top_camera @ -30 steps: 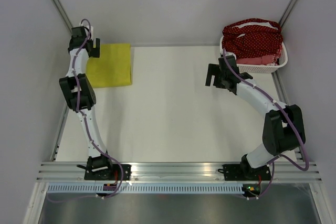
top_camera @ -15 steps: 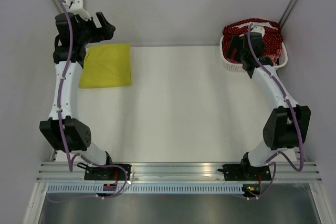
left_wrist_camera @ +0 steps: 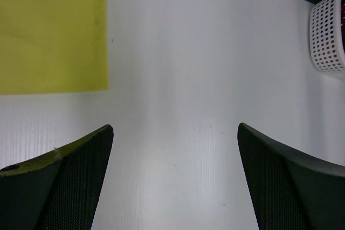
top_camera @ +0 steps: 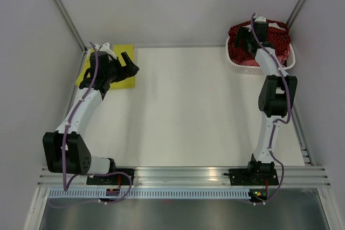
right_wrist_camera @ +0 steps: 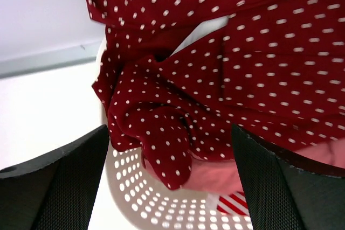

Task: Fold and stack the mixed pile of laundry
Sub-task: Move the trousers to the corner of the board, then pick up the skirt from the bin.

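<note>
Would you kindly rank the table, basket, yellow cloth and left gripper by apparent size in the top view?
1. Table
2. Basket and yellow cloth, too alike to rank; arm hides some cloth
3. Left gripper

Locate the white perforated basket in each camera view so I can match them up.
Top external: basket at the table's far right corner.
Left wrist: basket at the upper right edge, cut off by the frame.
Right wrist: basket at bottom centre, under the dark red dotted cloth.
Shared landmark: the white table beside it.
</note>
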### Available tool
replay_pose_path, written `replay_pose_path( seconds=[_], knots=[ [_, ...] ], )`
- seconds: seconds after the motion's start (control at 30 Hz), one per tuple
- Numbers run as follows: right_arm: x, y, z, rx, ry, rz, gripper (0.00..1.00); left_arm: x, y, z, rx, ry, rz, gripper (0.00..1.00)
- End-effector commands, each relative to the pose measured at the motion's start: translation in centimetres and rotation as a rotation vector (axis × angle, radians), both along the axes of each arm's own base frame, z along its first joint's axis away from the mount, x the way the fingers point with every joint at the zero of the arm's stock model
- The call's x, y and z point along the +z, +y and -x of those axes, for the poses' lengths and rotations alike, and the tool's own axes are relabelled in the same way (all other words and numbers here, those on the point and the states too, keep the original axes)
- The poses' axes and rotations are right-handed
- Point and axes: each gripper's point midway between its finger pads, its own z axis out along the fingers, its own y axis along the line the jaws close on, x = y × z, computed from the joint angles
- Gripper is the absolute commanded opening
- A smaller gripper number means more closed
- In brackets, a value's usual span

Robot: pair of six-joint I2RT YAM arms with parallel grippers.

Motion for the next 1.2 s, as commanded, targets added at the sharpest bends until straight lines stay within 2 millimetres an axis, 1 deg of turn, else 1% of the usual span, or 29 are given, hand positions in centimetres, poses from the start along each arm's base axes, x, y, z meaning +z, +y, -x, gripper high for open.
replay_pose_path(
  seconds=[0.0,0.03,0.07,0.13,0.17,0.23,0.27,0.3,0.37,0.43,0.47,0.5,0.53,0.57,0.63,0.67,0.73,0.77,0.83,0.87,0.9,0.93,0.97,1.0,1.03,1.07,1.1,1.13,1.17],
  knots=[
    [0.0,0.7,-1.5,0.078,-0.011,0.036,0.98,1.3,0.7,0.3,0.076,-0.054,0.042,1.00],
    [-0.1,0.8,-1.8,0.083,-0.013,0.039,0.98,0.7,0.7,0.4,0.076,-0.039,0.044,0.99],
    [-1.1,0.8,-2.0,0.084,0.001,0.040,0.98,0.1,0.7,0.5,0.079,-0.022,0.044,1.00],
    [-1.7,0.7,-2.2,0.086,0.008,0.046,0.97,-0.8,0.5,0.6,0.068,0.009,0.045,1.00],
    [-2.4,0.7,-2.2,0.088,0.020,0.047,0.97,-1.1,0.5,0.7,0.070,0.019,0.047,1.00],
    [-3.0,1.3,-2.3,0.117,0.022,0.026,0.82,-1.5,0.4,0.7,0.065,0.030,0.042,1.00],
    [-3.6,1.3,-2.3,0.114,0.032,0.017,0.75,-1.8,0.5,0.7,0.067,0.037,0.040,1.00],
    [-3.9,1.6,-2.2,0.118,0.042,0.002,0.62,-1.8,0.5,0.7,0.066,0.037,0.037,1.00],
    [-4.5,2.0,-2.0,0.139,0.054,-0.010,0.51,-2.2,0.9,0.8,0.079,0.046,0.021,1.00],
    [-4.5,2.7,-1.8,0.181,0.058,-0.033,0.28,-2.2,1.1,0.8,0.087,0.047,0.009,1.00],
    [-4.2,2.9,-1.7,0.190,0.057,-0.043,0.18,-2.0,1.1,0.9,0.087,0.042,0.010,1.00],
    [-3.8,3.1,-1.7,0.195,0.052,-0.049,0.00,-2.0,0.9,0.9,0.079,0.041,0.014,1.00],
    [-3.1,3.1,-1.8,0.194,0.039,-0.053,0.01,-1.9,0.9,0.9,0.075,0.040,0.017,1.00],
    [-1.4,3.0,-1.7,0.189,0.008,-0.052,0.01,-1.9,0.8,0.9,0.071,0.037,0.020,0.99],
    [1.0,2.9,-1.7,0.172,-0.039,-0.049,0.00,-1.8,0.4,0.9,0.050,0.038,0.034,1.00],
    [3.9,2.8,-1.4,0.168,-0.089,-0.047,0.00,-1.8,0.2,1.0,0.046,0.042,0.037,1.00],
    [7.4,2.9,-0.9,0.168,-0.154,-0.043,0.01,-2.0,-0.3,1.3,0.024,0.050,0.057,1.00],
    [11.4,3.0,-0.1,0.166,-0.225,-0.039,0.00,-2.2,-0.4,1.5,0.020,0.054,0.063,1.00],
    [15.1,3.3,1.2,0.171,-0.290,-0.043,0.00,-2.5,-0.9,2.0,-0.006,0.065,0.085,1.00],
    [19.3,3.6,2.7,0.185,-0.369,-0.042,0.01,-2.6,-1.0,2.2,-0.009,0.068,0.091,1.00],
    [21.1,4.4,3.6,0.212,-0.401,-0.056,0.00,-2.5,-1.4,2.4,-0.026,0.069,0.107,1.00],
    [23.1,5.4,4.5,0.251,-0.436,-0.100,0.00,-2.6,-1.7,2.7,-0.042,0.063,0.117,1.00],
    [26.4,7.4,6.5,0.357,-0.495,-0.126,0.00,-2.6,-2.0,3.0,-0.054,0.058,0.128,1.00],
    [28.2,9.0,7.7,0.411,-0.526,-0.134,0.00,-2.5,-2.4,3.2,-0.071,0.056,0.153,1.00],
    [30.8,10.0,9.5,0.437,-0.573,-0.120,0.00,-2.5,-2.6,3.5,-0.080,0.047,0.164,0.99],
    [31.8,11.3,10.6,0.463,-0.580,-0.103,0.01,-2.5,-2.8,3.7,-0.086,0.046,0.173,0.99],
    [33.4,13.1,11.9,0.499,-0.608,-0.087,0.00,-2.4,-3.0,3.9,-0.090,0.051,0.187,1.00],
    [34.3,16.7,13.4,0.564,-0.621,-0.097,0.00,-2.3,-3.1,4.3,-0.095,0.047,0.192,1.00],
    [35.5,18.4,15.2,0.604,-0.630,-0.105,0.00,-2.2,-3.1,4.6,-0.095,0.047,0.199,1.00]
  ],
)
